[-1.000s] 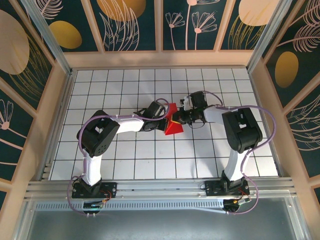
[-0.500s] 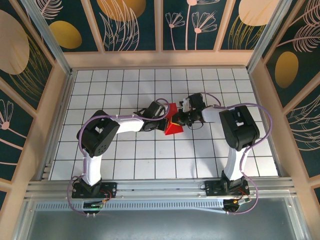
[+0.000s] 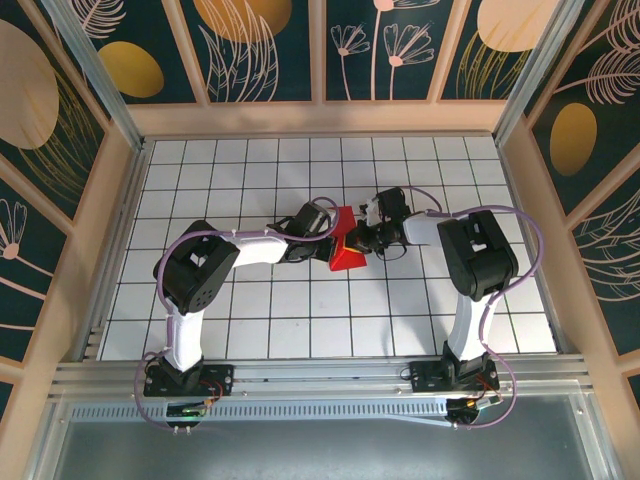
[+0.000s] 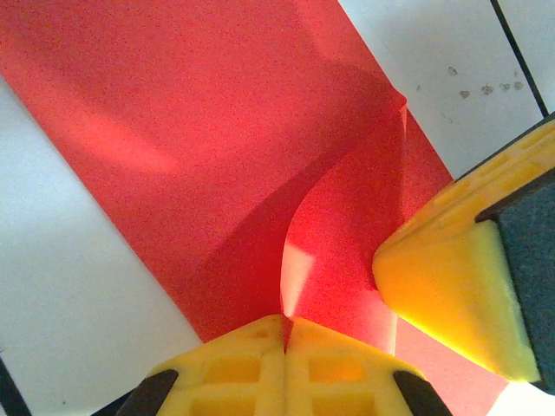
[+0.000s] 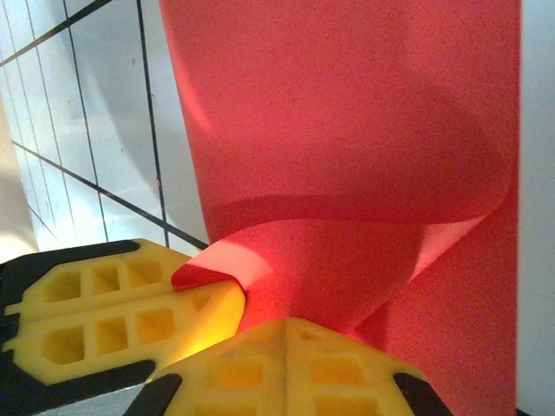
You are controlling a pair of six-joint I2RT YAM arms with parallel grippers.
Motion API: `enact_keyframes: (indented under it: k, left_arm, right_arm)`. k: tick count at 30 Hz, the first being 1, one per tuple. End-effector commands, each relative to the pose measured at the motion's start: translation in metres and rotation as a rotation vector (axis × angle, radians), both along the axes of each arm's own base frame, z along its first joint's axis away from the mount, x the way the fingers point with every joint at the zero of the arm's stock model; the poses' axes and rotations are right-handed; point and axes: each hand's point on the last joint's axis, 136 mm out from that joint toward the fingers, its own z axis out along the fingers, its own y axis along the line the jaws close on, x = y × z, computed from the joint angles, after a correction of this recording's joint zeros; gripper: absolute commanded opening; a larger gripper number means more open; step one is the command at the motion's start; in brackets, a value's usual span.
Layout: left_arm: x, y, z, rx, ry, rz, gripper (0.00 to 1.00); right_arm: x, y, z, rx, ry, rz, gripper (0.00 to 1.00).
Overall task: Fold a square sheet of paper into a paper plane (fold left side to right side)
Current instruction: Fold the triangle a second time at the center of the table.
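Left wrist: matte red paper (image 4: pixel 173 130), curled flap.

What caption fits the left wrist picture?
The left pincer, beside the shut right pincer, pinches the curled red paper.

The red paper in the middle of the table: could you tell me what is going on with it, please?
Two robot arms are folding a red sheet of paper on the gridded table. The left hand and the right hand meet at the sheet, both shut but only the left pinching part of it. Between them the paper rises in a curved flap, bent over but not pressed flat, while the rest lies on the table. It is not yet a plane.
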Motion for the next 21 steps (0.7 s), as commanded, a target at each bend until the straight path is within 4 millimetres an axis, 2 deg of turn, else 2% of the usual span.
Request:
enact_keyframes:
  k: [1,11,13,18,21]
  left_arm:
    - [-0.008,0.013,-0.018,0.053,0.036,-0.005,0.0]
    - [-0.007,0.013,-0.013,0.038,0.027,0.007,0.0]
    - [-0.005,0.012,-0.007,0.034,0.015,0.017,0.05]
    - [0.01,0.011,0.027,0.012,-0.055,0.051,0.2]
    - [0.017,0.012,0.048,0.005,-0.101,0.069,0.25]
  right_arm:
    - [-0.003,-0.002,-0.011,-0.038,0.015,0.014,0.0]
    - [-0.008,-0.007,-0.022,-0.08,0.039,0.01,0.0]
    - [-0.01,-0.009,-0.024,-0.093,0.048,0.011,0.0]
    - [-0.015,-0.012,-0.032,-0.109,0.07,0.011,0.0]
    - [-0.017,-0.012,-0.034,-0.114,0.076,0.009,0.0]
